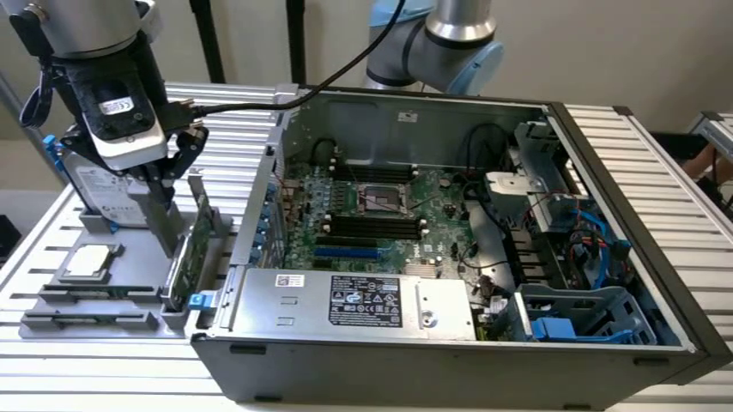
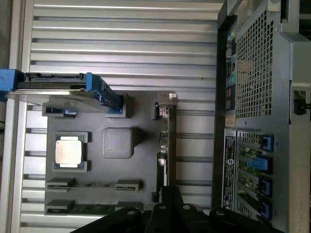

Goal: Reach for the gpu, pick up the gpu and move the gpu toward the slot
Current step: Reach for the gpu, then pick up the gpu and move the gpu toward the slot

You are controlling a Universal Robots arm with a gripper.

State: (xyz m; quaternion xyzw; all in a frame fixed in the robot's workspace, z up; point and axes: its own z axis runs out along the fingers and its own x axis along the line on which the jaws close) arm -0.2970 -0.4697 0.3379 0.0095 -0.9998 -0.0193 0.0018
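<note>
Tool (image 1: 164, 183), state I cannot tell, hangs over gpu (image 1: 197, 245) racked on slatted table (image 1: 103, 378).

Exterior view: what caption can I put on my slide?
The robot arm's gripper hangs just above the green gpu, standing on edge in a grey holder beside the open computer case.
</note>
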